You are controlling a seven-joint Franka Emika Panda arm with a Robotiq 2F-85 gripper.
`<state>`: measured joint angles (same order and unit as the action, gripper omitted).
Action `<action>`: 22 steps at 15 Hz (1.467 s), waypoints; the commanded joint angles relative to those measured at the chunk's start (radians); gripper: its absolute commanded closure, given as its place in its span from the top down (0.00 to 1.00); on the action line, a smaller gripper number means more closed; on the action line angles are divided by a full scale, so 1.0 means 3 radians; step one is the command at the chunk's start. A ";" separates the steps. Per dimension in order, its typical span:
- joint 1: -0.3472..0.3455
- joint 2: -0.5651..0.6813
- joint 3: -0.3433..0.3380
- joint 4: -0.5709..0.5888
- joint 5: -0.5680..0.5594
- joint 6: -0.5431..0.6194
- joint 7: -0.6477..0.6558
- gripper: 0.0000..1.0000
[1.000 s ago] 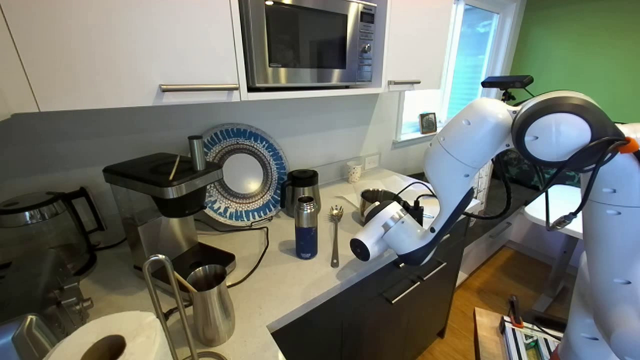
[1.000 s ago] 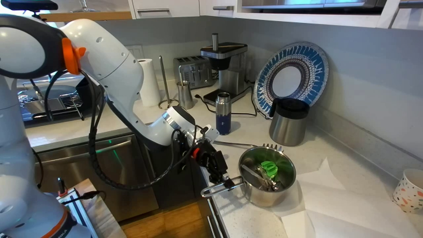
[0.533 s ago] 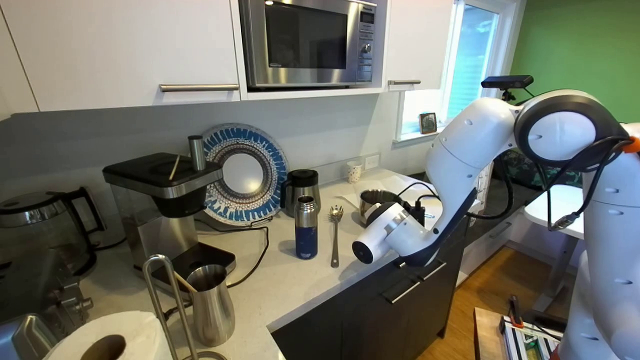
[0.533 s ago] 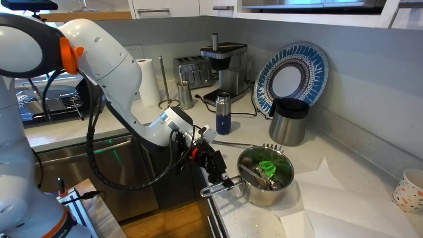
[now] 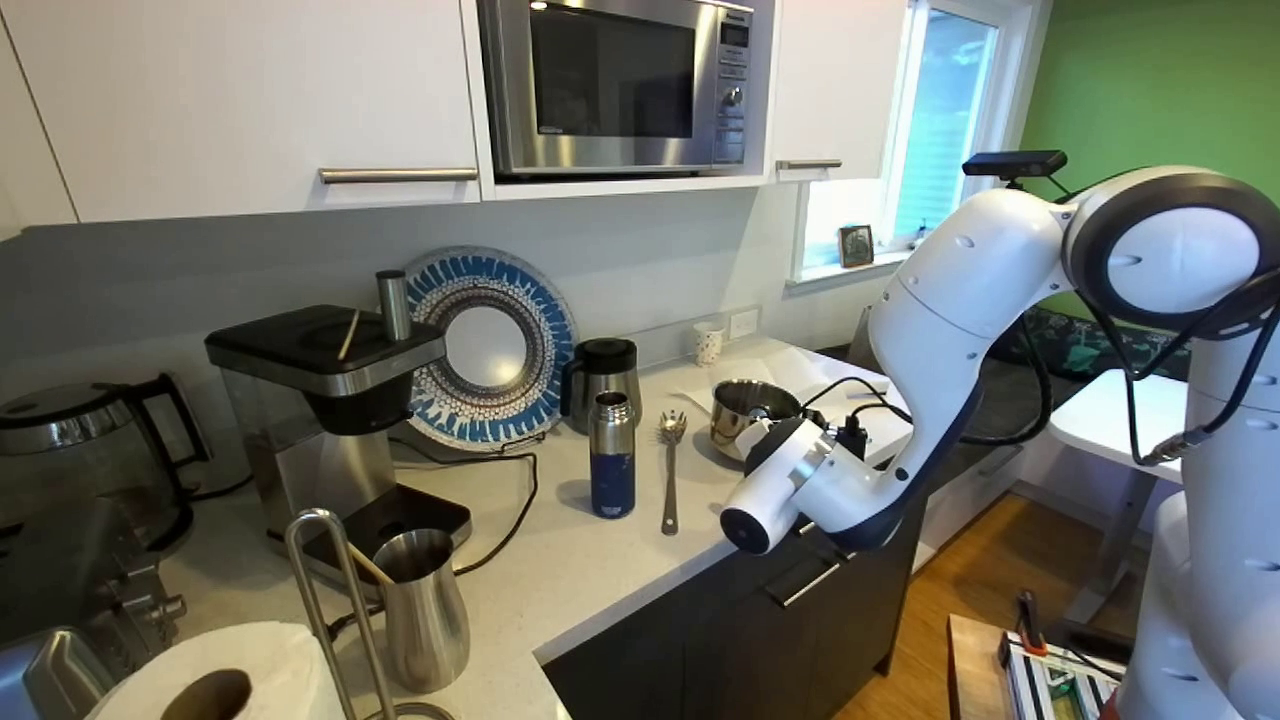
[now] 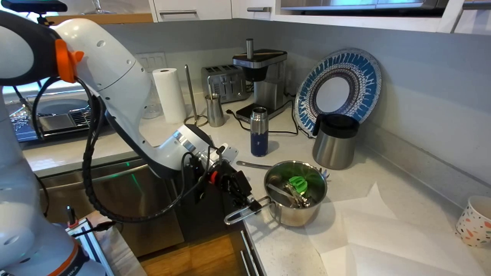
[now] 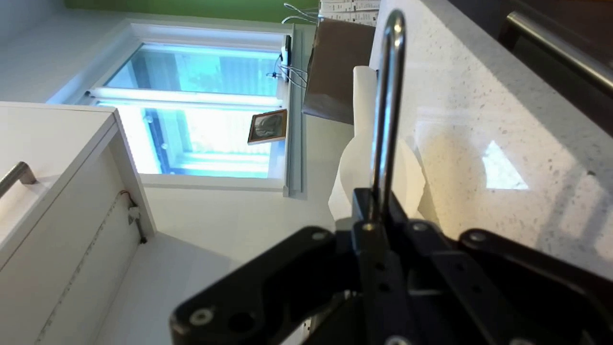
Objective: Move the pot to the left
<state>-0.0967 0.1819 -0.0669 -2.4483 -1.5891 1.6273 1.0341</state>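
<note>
Your gripper (image 6: 256,207) had hold of the pot (image 6: 297,216)

The fingers (image 7: 361,206) were narrow, clamped from either side on the pot's wire handle (image 7: 394,100), and the wrist view showed you the rounded end of that loop sticking out past them. In an exterior view the handle pointed left and near from the pot, and the robot arm (image 6: 121,82) reached in to it from the left. You had the pot upright over the counter (image 6: 284,253), near its edge; whether the pot's base touched the surface, you could not tell from these views. Inside it lay a bright green item (image 6: 299,184) and a few metal utensils (image 6: 296,197), heaped together.

In an exterior view you could see the pot (image 5: 727,430) just to the right of a long-handled fork (image 5: 671,480), which lay with its tines at the far end. Left of the fork stood a steel and dark-blue bottle (image 5: 612,470), and on the bottle's far side a black-lidded carafe (image 5: 612,368). Farther left came a blue-patterned round platter (image 5: 487,347), standing on its edge, and then the coffee maker (image 5: 330,345). A tall steel jug (image 5: 428,615) stood on the near left, with a roll of paper towel (image 5: 280,660) nearer yet. In an exterior view you had creased white paper (image 6: 372,237) spread to the right of the pot, and a speckled cup (image 6: 474,222) farther right.
</note>
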 commanded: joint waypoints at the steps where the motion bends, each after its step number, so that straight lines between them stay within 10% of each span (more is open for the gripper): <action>1: 0.0053 -0.0231 0.0026 -0.0179 -0.0146 -0.0177 0.0219 0.01; 13: 0.0208 -0.0797 0.0183 -0.0714 -0.0227 -0.0348 0.0023 0.01; 18: 0.0287 -0.1260 0.0231 -0.1298 -0.0748 -0.0011 -0.0230 0.01; 22: 0.0300 -0.1087 0.0193 -0.1046 -0.1292 0.0383 -0.0337 0.01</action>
<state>-0.0147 -0.0942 0.0011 -2.7630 -1.8529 1.6860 0.9485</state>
